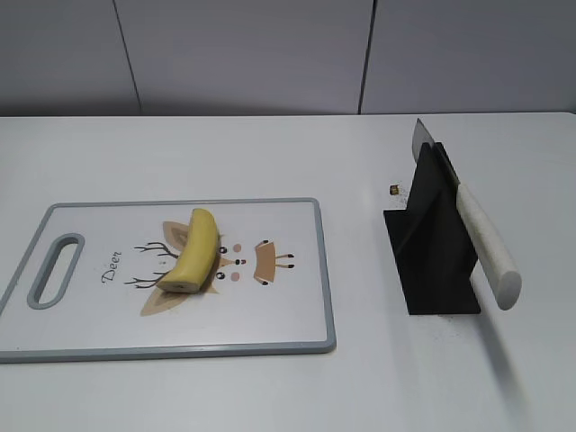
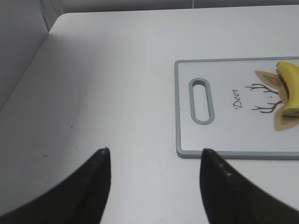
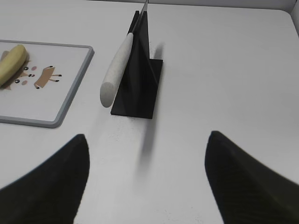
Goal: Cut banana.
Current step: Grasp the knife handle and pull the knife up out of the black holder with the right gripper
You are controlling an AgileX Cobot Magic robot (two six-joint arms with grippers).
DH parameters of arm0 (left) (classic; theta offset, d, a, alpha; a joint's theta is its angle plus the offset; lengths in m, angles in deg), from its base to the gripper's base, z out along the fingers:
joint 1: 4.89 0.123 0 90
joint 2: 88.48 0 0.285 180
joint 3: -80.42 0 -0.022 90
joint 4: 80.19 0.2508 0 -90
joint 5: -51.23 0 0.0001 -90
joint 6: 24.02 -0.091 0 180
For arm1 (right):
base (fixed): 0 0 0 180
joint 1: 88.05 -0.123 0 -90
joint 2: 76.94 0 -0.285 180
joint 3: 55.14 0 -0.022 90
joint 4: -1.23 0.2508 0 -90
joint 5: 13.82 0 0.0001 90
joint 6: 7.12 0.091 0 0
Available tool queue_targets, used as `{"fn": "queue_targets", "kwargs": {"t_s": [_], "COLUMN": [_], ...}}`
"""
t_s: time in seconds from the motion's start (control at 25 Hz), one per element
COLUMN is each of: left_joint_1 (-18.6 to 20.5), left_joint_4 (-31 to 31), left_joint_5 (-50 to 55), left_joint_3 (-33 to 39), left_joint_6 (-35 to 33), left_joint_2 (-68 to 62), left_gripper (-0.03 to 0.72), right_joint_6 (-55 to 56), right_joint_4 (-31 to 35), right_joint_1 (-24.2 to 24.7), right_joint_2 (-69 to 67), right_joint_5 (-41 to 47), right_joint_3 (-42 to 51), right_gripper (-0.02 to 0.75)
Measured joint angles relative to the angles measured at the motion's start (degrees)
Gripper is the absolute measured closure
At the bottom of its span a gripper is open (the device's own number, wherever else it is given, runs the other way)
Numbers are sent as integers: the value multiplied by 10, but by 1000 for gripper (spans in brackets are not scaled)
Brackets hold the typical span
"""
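Observation:
A yellow banana piece (image 1: 195,251) lies on a white cutting board (image 1: 279,319) with a grey rim and a deer print. It also shows in the left wrist view (image 2: 290,88) and the right wrist view (image 3: 9,64). A knife with a white handle (image 1: 487,247) rests tilted in a black stand (image 1: 432,243), handle toward the front; both show in the right wrist view, handle (image 3: 117,67). My left gripper (image 2: 155,151) is open over bare table left of the board. My right gripper (image 3: 147,137) is open in front of the stand. Neither gripper shows in the exterior view.
The board (image 2: 224,151) has a handle slot (image 2: 201,101) at its left end. A small dark object (image 1: 394,190) lies on the white table just left of the stand. A grey wall runs behind the table.

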Motion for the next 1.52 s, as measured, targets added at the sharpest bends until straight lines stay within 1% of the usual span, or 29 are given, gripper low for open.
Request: {"fn": "queue_targets", "kwargs": {"t_s": [0.8, 1.0, 1.24, 1.52], "left_joint_1": [0, 0, 0, 0], "left_joint_4": [0, 0, 0, 0], "left_joint_5": [0, 0, 0, 0], "left_joint_3": [0, 0, 0, 0], "left_joint_6": [0, 0, 0, 0], "left_joint_2": [0, 0, 0, 0], "left_gripper": [100, 100, 100, 100], "right_joint_6": [3, 8, 9, 46], "right_joint_4": [0, 0, -4, -12], "right_joint_1": [0, 0, 0, -1], "right_joint_2": [-5, -84, -219, -331], "right_joint_5": [3, 36, 90, 96], "right_joint_3": [-1, -35, -114, -179], "right_gripper": [155, 155, 156, 156]}}
